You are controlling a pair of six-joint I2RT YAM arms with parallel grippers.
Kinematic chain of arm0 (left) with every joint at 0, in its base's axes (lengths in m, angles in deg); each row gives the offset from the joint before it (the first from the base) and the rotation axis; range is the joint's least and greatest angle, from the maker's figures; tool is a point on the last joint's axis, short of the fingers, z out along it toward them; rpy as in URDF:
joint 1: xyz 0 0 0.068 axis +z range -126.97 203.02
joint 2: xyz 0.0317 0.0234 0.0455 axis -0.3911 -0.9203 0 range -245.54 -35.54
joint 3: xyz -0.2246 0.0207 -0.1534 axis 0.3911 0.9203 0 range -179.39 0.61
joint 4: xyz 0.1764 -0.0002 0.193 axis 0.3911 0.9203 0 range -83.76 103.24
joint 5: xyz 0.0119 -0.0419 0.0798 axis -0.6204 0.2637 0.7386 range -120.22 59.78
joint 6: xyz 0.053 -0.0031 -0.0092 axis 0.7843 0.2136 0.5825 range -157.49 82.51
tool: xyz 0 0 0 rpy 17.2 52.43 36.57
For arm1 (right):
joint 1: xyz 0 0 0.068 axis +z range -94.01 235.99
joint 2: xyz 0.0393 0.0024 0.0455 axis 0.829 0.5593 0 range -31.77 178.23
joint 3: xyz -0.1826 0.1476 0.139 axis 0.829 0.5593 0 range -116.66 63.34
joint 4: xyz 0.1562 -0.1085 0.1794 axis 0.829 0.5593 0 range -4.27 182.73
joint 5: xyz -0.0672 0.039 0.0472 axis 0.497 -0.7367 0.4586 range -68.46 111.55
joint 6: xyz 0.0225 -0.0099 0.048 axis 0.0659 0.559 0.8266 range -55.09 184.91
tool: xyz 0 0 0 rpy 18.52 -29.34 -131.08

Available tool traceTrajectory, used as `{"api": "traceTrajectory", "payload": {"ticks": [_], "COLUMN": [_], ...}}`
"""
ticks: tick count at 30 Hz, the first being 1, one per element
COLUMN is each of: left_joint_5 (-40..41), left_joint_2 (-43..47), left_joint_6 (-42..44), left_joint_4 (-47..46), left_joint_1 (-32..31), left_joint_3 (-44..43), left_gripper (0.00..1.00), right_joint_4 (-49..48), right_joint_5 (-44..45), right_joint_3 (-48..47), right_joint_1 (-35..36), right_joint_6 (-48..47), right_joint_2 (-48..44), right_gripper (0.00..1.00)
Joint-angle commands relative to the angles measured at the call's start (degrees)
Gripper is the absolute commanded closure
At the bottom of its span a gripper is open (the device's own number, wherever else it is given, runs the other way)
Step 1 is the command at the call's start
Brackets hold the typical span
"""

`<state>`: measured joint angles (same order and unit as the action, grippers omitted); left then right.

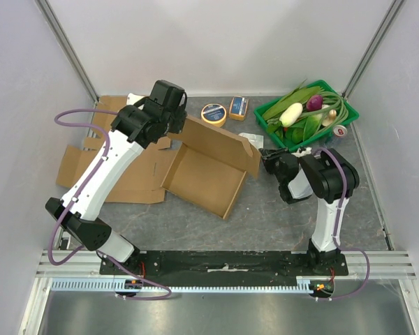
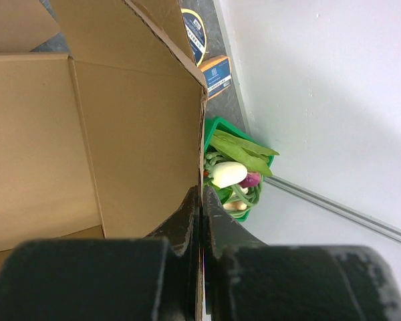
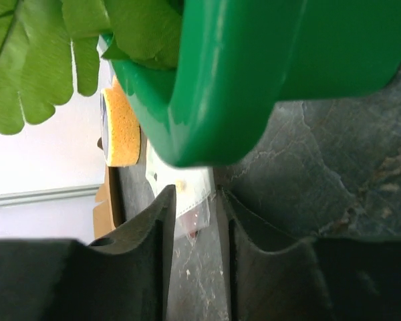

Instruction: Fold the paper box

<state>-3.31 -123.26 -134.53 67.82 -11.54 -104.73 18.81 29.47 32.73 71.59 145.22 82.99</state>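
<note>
Backdrop: plain white walls (image 1: 216,42) round a dark grey stone-look table (image 1: 195,227), pretty bare setup
Paper box (image 1: 206,174): biggest thing here, brown cardboard mid-table. A separate flat cardboard piece lies to its left, the box itself is opened up like a tray with the back wall standing
Left gripper (image 2: 202,207): jaws clamped tight on the top edge of that standing wall, cardboard runs right between the fingers
Right gripper (image 1: 269,157): low on the table just beside the box's right corner, jaws partly apart with a narrow gap
Green tray (image 1: 272,129): back right, stuffed with leafy greens plus 1 white veg (image 1: 291,114) and 1 purple one (image 1: 314,102)
Round tin (image 1: 214,114): yellow, near the back wall
Orange box (image 1: 238,107): tiny, just beside the tin
White packet (image 3: 187,194): sits at the right fingertips by the tray's corner, can't tell if they touch it
</note>
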Motion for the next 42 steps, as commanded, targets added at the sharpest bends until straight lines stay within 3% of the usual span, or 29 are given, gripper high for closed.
{"api": "traceTrajectory", "payload": {"ticks": [1,5,8,10,13,14,17,20,25,29,35,37,40,41,42], "left_joint_5": [2.9,3.5,4.5,4.7,4.9,5.1,5.9,6.3,6.1,7.0,5.9,5.6,5.8,5.8,5.5], "left_joint_2": [0.5,-0.1,-1.0,-1.7,-3.1,-3.3,-4.1,-4.3,-5.3,-5.8,-6.7,-6.7,-5.5,-5.2,-4.8], "left_joint_6": [-3.2,-4.0,-4.7,-4.8,-4.7,-4.7,-5.4,-6.4,-6.9,-6.7,-7.2,-7.3,-8.6,-8.9,-9.2], "left_joint_4": [-3.0,-3.4,-4.0,-5.0,-5.6,-5.8,-5.8,-5.7,-5.7,-5.7,-5.7,-5.4,-4.7,-4.7,-4.6], "left_joint_1": [0.2,0.2,0.1,0.1,0.0,0.0,-0.1,-0.1,-0.1,-0.1,-0.1,-0.1,-0.1,-0.1,-0.2], "left_joint_3": [0.2,0.4,0.8,1.5,1.3,1.2,1.5,2.0,1.0,0.7,-0.2,-0.3,1.0,1.4,1.9], "left_gripper": [0.98,0.98,0.98,0.98,0.98,0.98,0.98,0.98,0.98,0.98,0.98,0.98,0.98,0.98,0.98], "right_joint_4": [-5.8,-6.6,-0.7,6.8,37.4,52.3,73.7,90.1,103.9,103.1,91.6,87.3,82.1,77.3,73.6], "right_joint_5": [3.2,3.0,1.5,0.3,1.4,1.0,-0.9,-1.4,-2.7,-13.9,-11.9,-6.5,18.6,23.1,30.9], "right_joint_3": [-2.4,-0.5,2.0,4.8,2.9,1.5,-1.2,-4.0,-9.4,-13.1,-20.3,-21.7,-19.7,-17.2,-13.5], "right_joint_1": [0.0,-0.4,-1.6,-2.6,-2.9,-2.8,-1.5,2.0,11.2,20.2,38.7,44.2,46.3,46.4,46.4], "right_joint_6": [1.5,-0.8,-5.3,-8.2,-20.4,-23.4,-31.5,-35.7,-39.3,-44.8,-42.1,-42.1,-40.9,-41.7,-42.2], "right_joint_2": [2.8,-0.4,-7.2,-17.0,-36.4,-40.1,-52.8,-61.1,-70.5,-70.6,-67.1,-65.1,-64.5,-64.6,-63.9], "right_gripper": [0.72,0.98,1.0,1.0,1.0,1.0,1.0,1.0,1.0,1.0,1.0,1.0,1.0,1.0,0.9]}}
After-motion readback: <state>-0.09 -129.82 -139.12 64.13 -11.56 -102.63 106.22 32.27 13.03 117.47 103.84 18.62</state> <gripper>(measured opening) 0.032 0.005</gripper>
